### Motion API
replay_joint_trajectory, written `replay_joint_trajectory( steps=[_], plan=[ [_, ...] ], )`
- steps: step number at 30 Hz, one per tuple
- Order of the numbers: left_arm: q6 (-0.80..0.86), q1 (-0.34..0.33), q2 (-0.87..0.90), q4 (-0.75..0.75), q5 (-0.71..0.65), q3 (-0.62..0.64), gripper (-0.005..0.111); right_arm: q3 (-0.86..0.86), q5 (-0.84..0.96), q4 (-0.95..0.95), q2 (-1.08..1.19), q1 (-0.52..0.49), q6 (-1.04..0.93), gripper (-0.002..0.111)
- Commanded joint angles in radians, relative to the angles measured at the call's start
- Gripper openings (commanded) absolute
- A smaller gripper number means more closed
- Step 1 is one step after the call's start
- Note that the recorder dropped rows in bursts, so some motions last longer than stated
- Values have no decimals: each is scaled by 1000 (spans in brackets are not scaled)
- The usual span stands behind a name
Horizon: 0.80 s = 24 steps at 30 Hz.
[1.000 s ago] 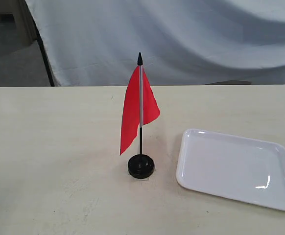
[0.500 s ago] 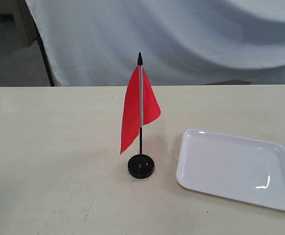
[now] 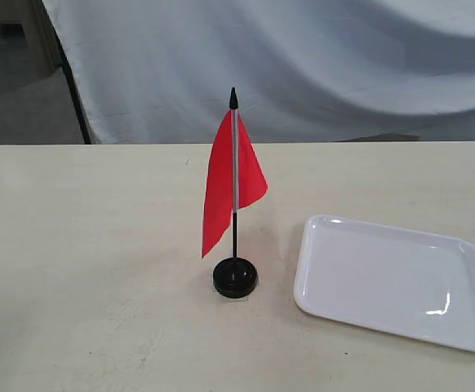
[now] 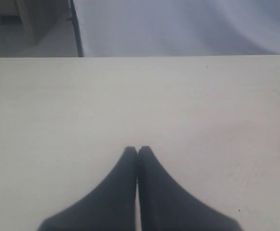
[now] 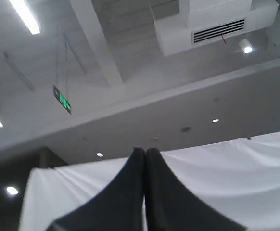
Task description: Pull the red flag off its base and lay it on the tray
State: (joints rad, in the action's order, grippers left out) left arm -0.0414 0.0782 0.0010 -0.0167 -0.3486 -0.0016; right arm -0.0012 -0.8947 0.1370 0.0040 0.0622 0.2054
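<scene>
The red flag (image 3: 225,181) stands upright on its thin pole, planted in the round black base (image 3: 236,278) near the middle of the table. To its right lies the white tray (image 3: 458,335), with nothing in it. Neither gripper shows in the exterior view. My left gripper (image 4: 137,150) is shut, hovering over bare tabletop with nothing between its fingers; a sliver of red shows at that view's edge. My right gripper (image 5: 145,151) is shut too and points upward at the ceiling and the white drape, far from the flag.
A white cloth backdrop (image 3: 303,65) hangs behind the table's far edge. The pale tabletop (image 3: 82,245) stretches wide to the left of the flag and in front of it.
The flag's cloth has swayed very slightly; the base, the tray and the rest are unmoved.
</scene>
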Motion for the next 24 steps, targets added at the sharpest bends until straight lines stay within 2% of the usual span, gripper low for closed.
replay_joint_trajectory(
  steps=[1,3,5,9,17,21,22,24],
  plan=[
    [0,4,-1,-5,4,2,0,1,117,-8,-4,1,291,-1],
    [0,4,-1,-5,4,2,0,-19,264,-8,-4,1,275,-1],
    [0,4,-1,-5,4,2,0,-46,279,-41,50,1,257,-1],
    [0,4,-1,-5,4,2,0,-103,136,-181,240,1,288,-1],
    [0,4,-1,-5,4,2,0,-256,-46,-495,774,1,347,-1],
    [0,4,-1,-5,4,2,0,-317,-141,-691,1099,1,376,-1],
    [0,4,-1,-5,4,2,0,-341,-185,-775,1247,3,376,-1],
    [0,4,-1,-5,4,2,0,-375,-197,-810,1463,62,324,-1]
  ],
)
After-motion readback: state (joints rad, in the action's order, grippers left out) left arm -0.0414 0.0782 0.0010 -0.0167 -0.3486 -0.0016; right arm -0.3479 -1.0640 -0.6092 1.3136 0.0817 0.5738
